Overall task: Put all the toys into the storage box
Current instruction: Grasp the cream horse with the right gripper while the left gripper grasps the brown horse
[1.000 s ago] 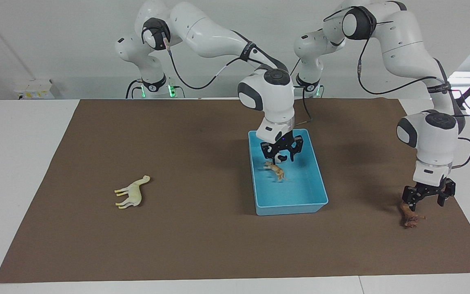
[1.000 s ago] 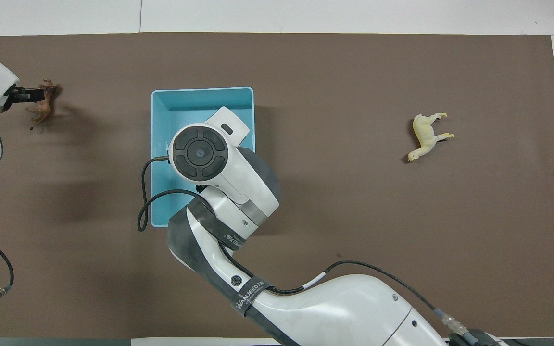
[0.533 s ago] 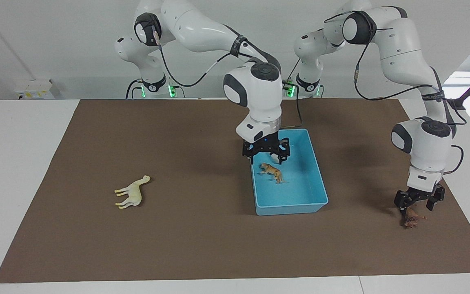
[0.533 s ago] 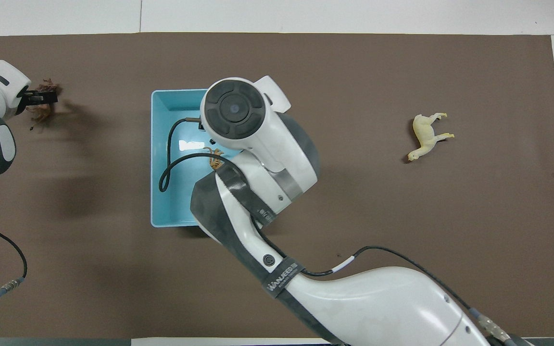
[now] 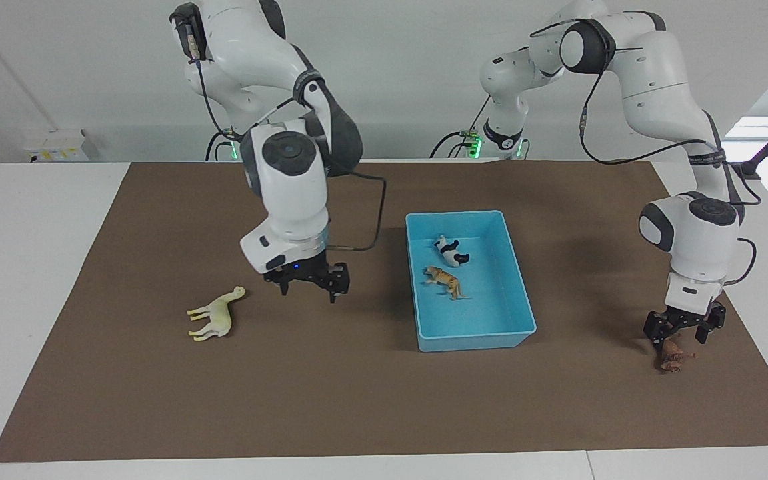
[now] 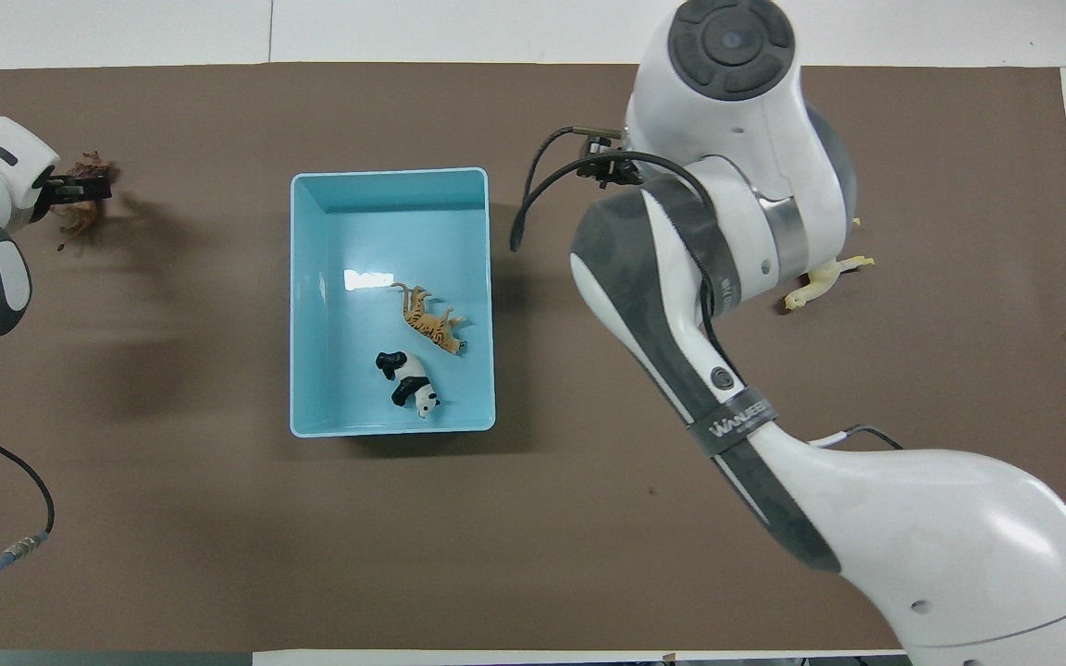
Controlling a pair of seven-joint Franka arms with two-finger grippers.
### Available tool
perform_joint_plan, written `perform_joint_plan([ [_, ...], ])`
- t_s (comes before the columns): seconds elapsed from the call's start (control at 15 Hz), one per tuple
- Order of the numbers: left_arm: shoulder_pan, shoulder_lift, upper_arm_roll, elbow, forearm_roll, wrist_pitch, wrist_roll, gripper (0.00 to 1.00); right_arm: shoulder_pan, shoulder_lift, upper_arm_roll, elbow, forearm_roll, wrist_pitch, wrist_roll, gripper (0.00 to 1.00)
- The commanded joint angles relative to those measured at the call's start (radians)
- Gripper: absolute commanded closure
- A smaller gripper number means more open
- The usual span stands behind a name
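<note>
While right gripper (image 5: 307, 282) hangs open at frame centre-left, camel (image 5: 215, 314) lies lower-left of it, long axis diagonal; left gripper (image 5: 683, 327) straddles lion (image 5: 672, 355), grip unclear.

Tiger (image 5: 446, 281) and panda (image 5: 451, 252) lie in the storage box (image 5: 474, 339), between camel (image 5: 216, 314) and lion (image 5: 673, 355).

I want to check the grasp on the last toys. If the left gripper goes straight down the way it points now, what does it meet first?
Most likely the lion: the left gripper hangs right over it, fingers pointing down, though whether they already touch is unclear.
</note>
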Motion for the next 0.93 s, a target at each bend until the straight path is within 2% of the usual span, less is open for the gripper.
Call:
perform_joint_plan([
  [0.0, 0.018, 0.001, -0.001, -0.035, -0.017, 0.019, 0.046, 0.00, -0.119, -0.161, 0.016, -0.323, -0.010, 0.187, -0.225, 0.00],
  [0.2, 0.012, -0.003, -0.001, -0.044, -0.018, 0.007, 0.042, 0.00, -0.237, -0.198, 0.017, -0.489, -0.009, 0.368, -0.389, 0.00],
  [0.33, 0.014, -0.005, -0.002, -0.057, -0.020, 0.008, 0.040, 0.00, -0.265, -0.226, 0.018, -0.582, -0.006, 0.441, -0.391, 0.00],
  [0.4, 0.009, -0.005, -0.002, -0.055, -0.021, 0.008, 0.034, 0.07, -0.267, -0.235, 0.017, -0.614, -0.004, 0.454, -0.387, 0.00],
  [0.47, 0.009, -0.005, -0.004, -0.055, -0.021, 0.008, 0.029, 0.09, -0.268, -0.243, 0.018, -0.632, -0.001, 0.458, -0.385, 0.00],
  [0.6, 0.009, -0.005, -0.004, -0.055, -0.021, 0.006, 0.026, 0.31, -0.268, -0.257, 0.018, -0.683, -0.001, 0.503, -0.399, 0.00],
  [0.67, 0.011, -0.005, -0.002, -0.057, -0.021, 0.006, 0.026, 0.35, -0.268, -0.254, 0.017, -0.703, -0.002, 0.558, -0.422, 0.00],
  [0.8, 0.011, -0.005, -0.004, -0.057, -0.023, 0.005, 0.025, 0.60, -0.270, -0.237, 0.017, -0.720, -0.001, 0.651, -0.550, 0.00],
  [0.87, 0.011, -0.005, -0.004, -0.054, -0.024, 0.003, 0.023, 0.68, -0.270, -0.229, 0.017, -0.717, -0.001, 0.665, -0.578, 0.00],
])
